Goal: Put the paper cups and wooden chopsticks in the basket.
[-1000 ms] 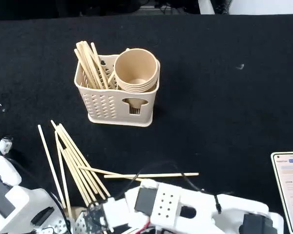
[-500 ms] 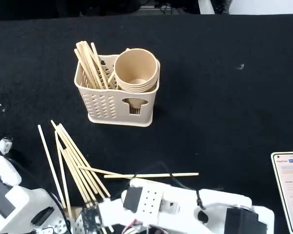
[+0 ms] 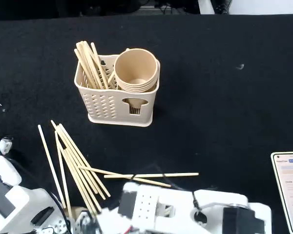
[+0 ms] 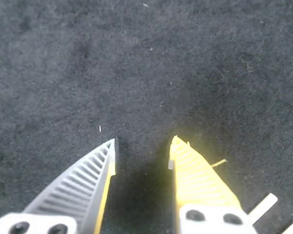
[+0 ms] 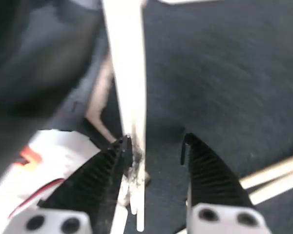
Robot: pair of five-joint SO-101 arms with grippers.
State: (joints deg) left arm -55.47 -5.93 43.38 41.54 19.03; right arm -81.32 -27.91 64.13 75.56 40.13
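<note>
The beige basket (image 3: 107, 105) stands at the back left of the black cloth. It holds stacked paper cups (image 3: 136, 69) and a bunch of wooden chopsticks (image 3: 90, 61). Several loose chopsticks (image 3: 73, 158) fan out on the cloth near the front left, and two more (image 3: 151, 175) lie crossed beside them. My right arm (image 3: 156, 209) lies low along the front edge, pointing at the fan's near ends. My right gripper (image 5: 154, 144) is open, with a chopstick (image 5: 129, 92) resting against one finger (image 5: 112, 165). Over bare cloth, my left gripper (image 4: 142, 148) is open with nothing in it.
A phone (image 3: 289, 187) lies at the right front edge. The left arm's white base (image 3: 14, 204) sits at the front left corner. Chopstick tips (image 4: 271, 204) show beside my left gripper. Black cloth right of the basket is bare.
My right arm has slid left and drawn back toward the front edge, uncovering the right end of a chopstick in the crossed pair. The basket, cups and left arm have not moved.
</note>
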